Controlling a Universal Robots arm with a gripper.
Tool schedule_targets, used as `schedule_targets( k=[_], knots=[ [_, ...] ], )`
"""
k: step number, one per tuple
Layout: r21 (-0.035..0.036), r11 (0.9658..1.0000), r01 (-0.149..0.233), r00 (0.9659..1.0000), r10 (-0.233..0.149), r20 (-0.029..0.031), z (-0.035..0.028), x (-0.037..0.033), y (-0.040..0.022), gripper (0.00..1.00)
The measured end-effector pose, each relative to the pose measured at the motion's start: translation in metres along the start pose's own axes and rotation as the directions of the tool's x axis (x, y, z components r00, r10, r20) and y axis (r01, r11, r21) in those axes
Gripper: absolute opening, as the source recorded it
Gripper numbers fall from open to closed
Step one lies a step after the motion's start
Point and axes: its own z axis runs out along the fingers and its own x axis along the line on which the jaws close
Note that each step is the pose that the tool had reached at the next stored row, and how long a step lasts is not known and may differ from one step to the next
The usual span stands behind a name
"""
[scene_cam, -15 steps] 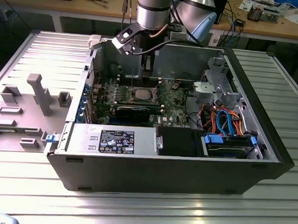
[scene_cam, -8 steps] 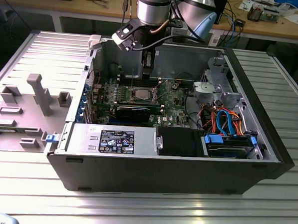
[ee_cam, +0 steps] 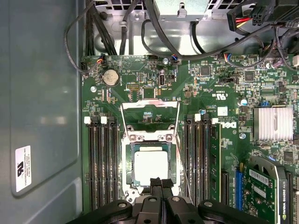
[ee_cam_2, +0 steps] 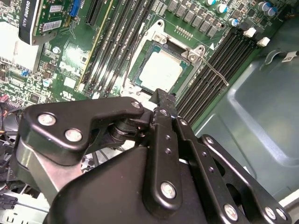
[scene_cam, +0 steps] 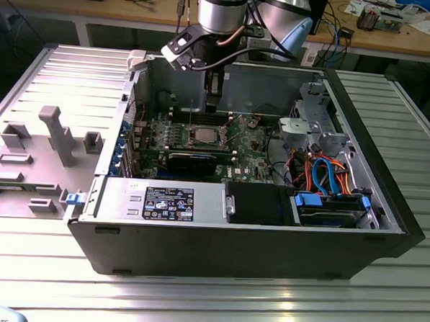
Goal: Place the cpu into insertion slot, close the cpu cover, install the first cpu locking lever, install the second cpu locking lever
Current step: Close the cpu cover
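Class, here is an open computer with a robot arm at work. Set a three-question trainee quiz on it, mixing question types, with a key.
1. True or false: the cpu sits in the insertion slot.
2. The cpu cover is: A) shut over the chip; B) swung open; C) held by the arm.
3. Short answer: is the gripper open or shut?

Key: 1 true; 2 B; 3 shut, with nothing between its fingers.
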Motion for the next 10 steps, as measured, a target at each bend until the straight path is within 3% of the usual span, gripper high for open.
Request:
schedule_targets(
  k=[10],
  knots=[
    [0.0, 1.0, 0.0, 1.0, 0.0, 0.001, -0.0001, 0.0, 0.0034, 0.11]
  ],
)
